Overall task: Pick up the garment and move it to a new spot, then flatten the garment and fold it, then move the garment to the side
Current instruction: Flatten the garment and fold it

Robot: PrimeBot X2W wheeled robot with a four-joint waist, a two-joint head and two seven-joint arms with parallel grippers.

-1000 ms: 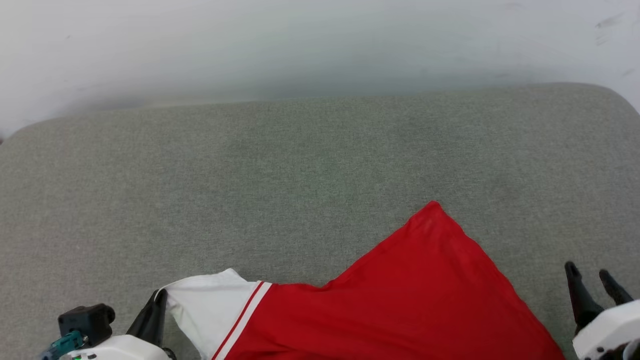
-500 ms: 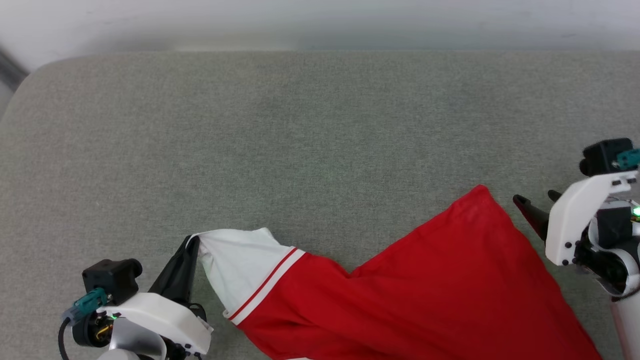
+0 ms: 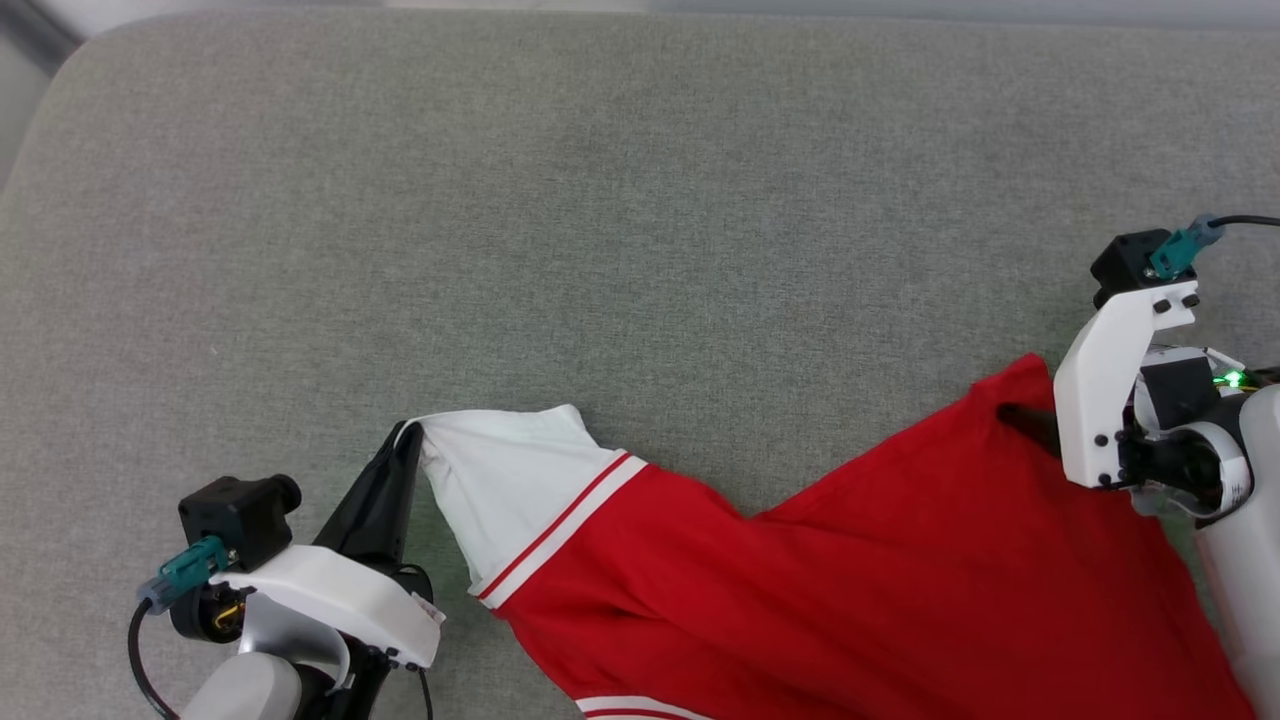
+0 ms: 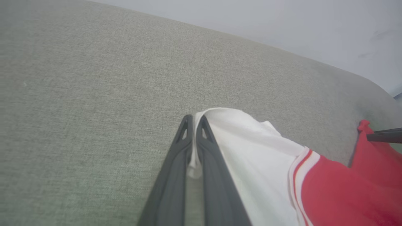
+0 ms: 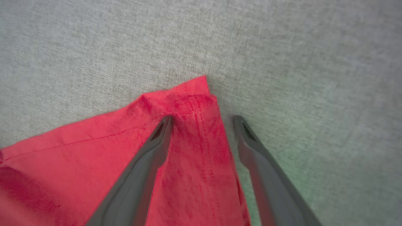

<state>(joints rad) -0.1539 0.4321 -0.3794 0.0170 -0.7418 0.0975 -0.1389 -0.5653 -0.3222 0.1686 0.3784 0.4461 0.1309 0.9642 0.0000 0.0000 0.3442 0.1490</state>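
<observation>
A: Checked the left tool?

B: Checked. Found it pinched shut on the edge of the white sleeve end, at the near left of the grey upholstered surface, same as a second before. Saw a fold of white cloth squeezed between the two fingers in the left wrist view.

A: And on the right?

B: Found the change there. A second earlier, had the right tool down at the near right, apart from the cloth. Now found it brought in over the red corner of the garment, jaws spread wide, with one finger over the red fabric and the other over bare grey just beside the hem. Nothing gripped yet.

A: Allowed for the head camera?

B: Allowed for it. Tilted down in that second, so discounted the shift of the whole picture and counted only the tool's closing in on the corner.

A: Placed the garment where?

B: Along the near edge: sleeve to the left, red body running right and off the bottom of the head view, with a slack dip between the two tools.

A: Read that how, for the task?

B: Judged it as set-up for a two-point hold. Sleeve already secured, corner next to be pinched, then a lift and carry to a new spot. Feared a miss on thin cloth lying flat.
</observation>
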